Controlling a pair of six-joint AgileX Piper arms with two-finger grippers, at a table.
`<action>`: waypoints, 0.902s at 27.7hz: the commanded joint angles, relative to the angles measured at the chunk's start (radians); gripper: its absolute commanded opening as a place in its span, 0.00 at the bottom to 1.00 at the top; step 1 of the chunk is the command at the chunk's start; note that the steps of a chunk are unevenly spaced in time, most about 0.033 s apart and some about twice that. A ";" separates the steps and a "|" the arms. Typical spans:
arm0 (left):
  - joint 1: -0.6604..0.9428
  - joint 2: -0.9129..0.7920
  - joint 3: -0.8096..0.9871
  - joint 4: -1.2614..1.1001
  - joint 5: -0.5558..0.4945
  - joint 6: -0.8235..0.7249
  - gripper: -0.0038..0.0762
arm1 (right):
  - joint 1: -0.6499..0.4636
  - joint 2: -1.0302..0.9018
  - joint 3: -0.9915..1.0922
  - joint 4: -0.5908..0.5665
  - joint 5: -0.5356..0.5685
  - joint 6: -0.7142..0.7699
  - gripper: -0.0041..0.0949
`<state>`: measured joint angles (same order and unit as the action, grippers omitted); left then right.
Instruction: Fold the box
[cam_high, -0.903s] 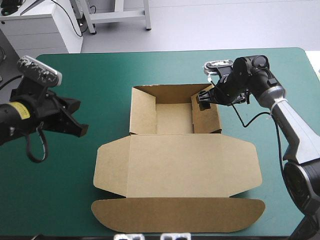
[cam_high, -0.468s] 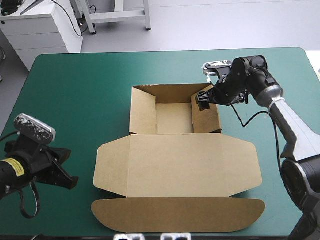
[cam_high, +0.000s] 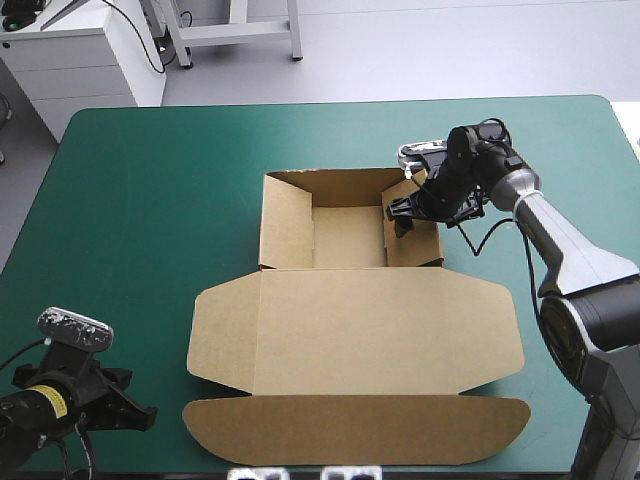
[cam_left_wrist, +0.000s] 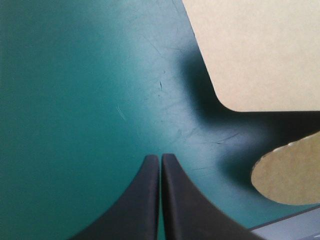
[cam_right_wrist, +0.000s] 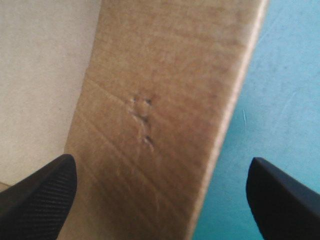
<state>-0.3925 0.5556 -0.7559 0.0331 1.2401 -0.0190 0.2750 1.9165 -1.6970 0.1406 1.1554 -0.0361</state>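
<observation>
With fingers spread, the right gripper (cam_right_wrist: 161, 162) straddles the right wall of the brown box (cam_high: 285, 225), while the left gripper (cam_left_wrist: 160, 157), fingers pressed together, hangs over the teal-green cover (cam_left_wrist: 75, 100) beside the flat lid (cam_high: 350, 330).

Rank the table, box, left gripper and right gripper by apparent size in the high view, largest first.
1. teal-green table
2. brown box
3. left gripper and right gripper: these look alike, and the left is nearer the camera, so they are unranked.

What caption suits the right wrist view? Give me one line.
Open right tool straddling the box wall, teal-green cover on the outer side.
</observation>
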 joint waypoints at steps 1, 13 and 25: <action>-0.001 0.000 0.002 0.002 -0.009 -0.015 0.04 | -0.004 -0.025 -0.029 -0.003 -0.025 -0.011 0.85; -0.001 0.000 0.003 0.002 -0.044 -0.015 0.04 | -0.004 -0.010 -0.031 -0.073 -0.092 -0.018 0.02; -0.001 0.000 0.003 0.000 -0.046 -0.032 0.04 | -0.278 -0.012 -0.173 -0.305 -0.199 0.036 0.02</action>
<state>-0.3925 0.5509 -0.7300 0.0331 1.2372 -0.0370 0.0916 1.9641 -1.8210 -0.1043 1.0047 -0.0124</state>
